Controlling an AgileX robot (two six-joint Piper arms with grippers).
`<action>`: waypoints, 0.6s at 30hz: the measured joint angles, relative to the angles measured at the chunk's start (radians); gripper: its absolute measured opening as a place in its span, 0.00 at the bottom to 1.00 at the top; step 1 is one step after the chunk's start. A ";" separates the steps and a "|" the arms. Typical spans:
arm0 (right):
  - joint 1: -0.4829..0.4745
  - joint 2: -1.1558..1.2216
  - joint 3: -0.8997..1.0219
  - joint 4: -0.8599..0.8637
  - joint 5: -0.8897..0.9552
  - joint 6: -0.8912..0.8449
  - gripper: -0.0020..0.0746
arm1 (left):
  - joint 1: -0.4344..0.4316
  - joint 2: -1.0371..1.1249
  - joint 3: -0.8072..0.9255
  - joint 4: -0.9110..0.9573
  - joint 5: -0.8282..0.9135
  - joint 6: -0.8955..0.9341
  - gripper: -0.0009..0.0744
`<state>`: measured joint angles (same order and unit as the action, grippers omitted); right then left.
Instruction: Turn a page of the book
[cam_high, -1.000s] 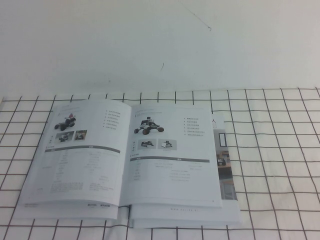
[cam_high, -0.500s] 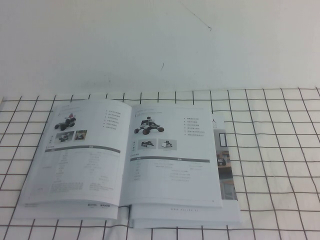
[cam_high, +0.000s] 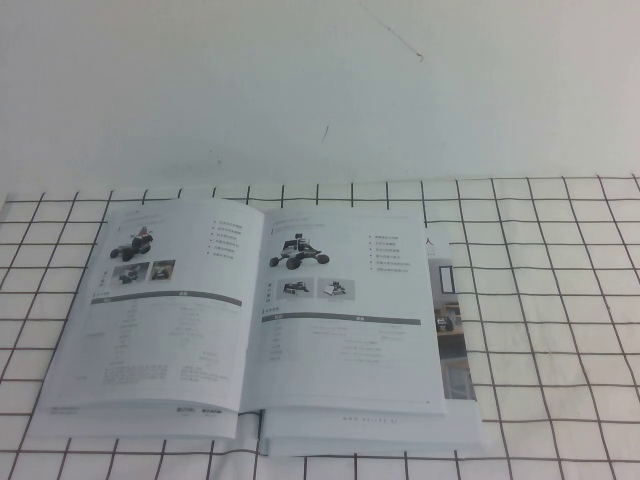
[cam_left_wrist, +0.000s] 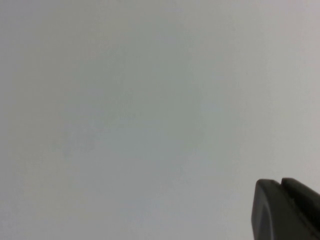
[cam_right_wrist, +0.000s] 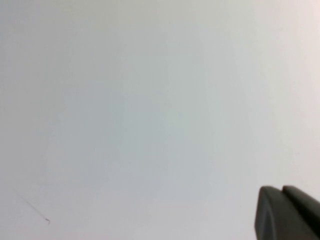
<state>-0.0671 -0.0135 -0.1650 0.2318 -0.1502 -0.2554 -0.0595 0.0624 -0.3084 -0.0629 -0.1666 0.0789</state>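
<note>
The book lies open and flat on the gridded cloth, in the lower middle of the high view. The page is its right-hand leaf, with the red-wheeled black buggy near the top. The left leaf shows a pink-topped robot. Neither arm shows in the high view. My left gripper appears only in the left wrist view, shut and empty against a blank white wall. My right gripper appears only in the right wrist view, also shut, empty and facing the white wall.
A white cloth with a black grid covers the table under the book. A white wall stands behind it. Further leaves with colour photos stick out past the page's right edge.
</note>
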 joint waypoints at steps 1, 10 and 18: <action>0.000 0.000 -0.028 -0.008 0.039 0.000 0.03 | 0.000 0.018 -0.018 0.000 0.013 0.000 0.01; 0.000 0.207 -0.254 -0.038 0.418 -0.116 0.03 | 0.000 0.356 -0.263 -0.002 0.260 0.005 0.01; 0.000 0.434 -0.276 -0.029 0.547 -0.125 0.03 | 0.000 0.658 -0.281 -0.102 0.243 -0.043 0.01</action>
<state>-0.0671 0.4206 -0.4414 0.2033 0.3972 -0.3802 -0.0595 0.7206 -0.5899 -0.1646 0.0765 0.0362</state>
